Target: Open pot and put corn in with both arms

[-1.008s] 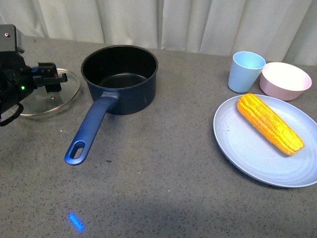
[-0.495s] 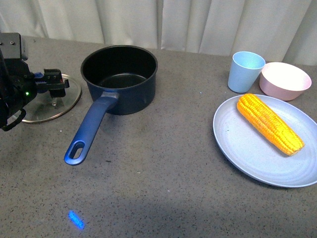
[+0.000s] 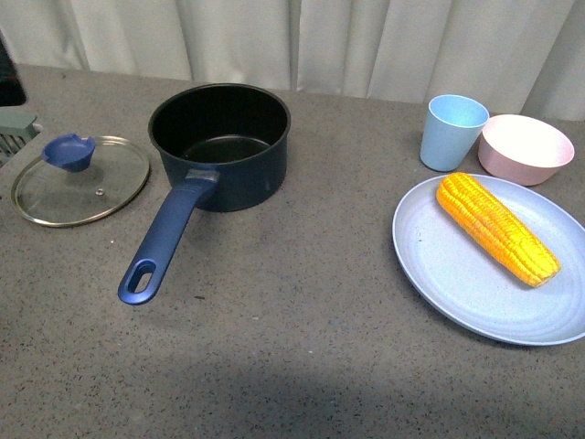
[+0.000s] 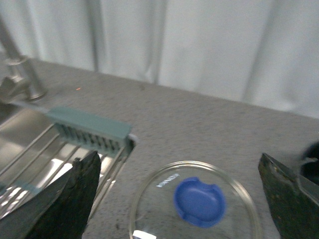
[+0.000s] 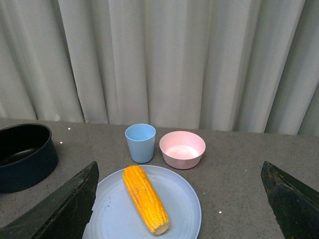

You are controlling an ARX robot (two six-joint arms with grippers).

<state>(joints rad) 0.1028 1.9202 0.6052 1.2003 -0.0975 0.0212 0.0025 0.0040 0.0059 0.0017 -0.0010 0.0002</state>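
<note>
The navy pot (image 3: pixel 220 142) stands uncovered at the back left of the counter, its long blue handle (image 3: pixel 163 240) pointing toward me; the pot (image 5: pixel 22 155) also shows in the right wrist view. Its glass lid (image 3: pixel 80 178) with a blue knob (image 3: pixel 69 151) lies flat on the counter left of the pot. My left gripper (image 4: pixel 182 199) hangs open above the lid (image 4: pixel 194 204), touching nothing. The yellow corn (image 3: pixel 497 228) lies on a pale blue plate (image 3: pixel 457 274) at the right. My right gripper (image 5: pixel 182 199) is open, hovering back from the corn (image 5: pixel 145 198). Only the tip of my left gripper shows at the left edge of the front view.
A light blue cup (image 3: pixel 453 132) and a pink bowl (image 3: pixel 526 148) stand behind the plate. A steel sink with a green-edged drain rack (image 4: pixel 89 132) and a faucet (image 4: pixel 22 74) lies left of the lid. White curtains hang behind the counter.
My left arm, which stood over the lid at the left edge, has drawn back almost out of the front view. The lid now lies fully uncovered on the counter.
</note>
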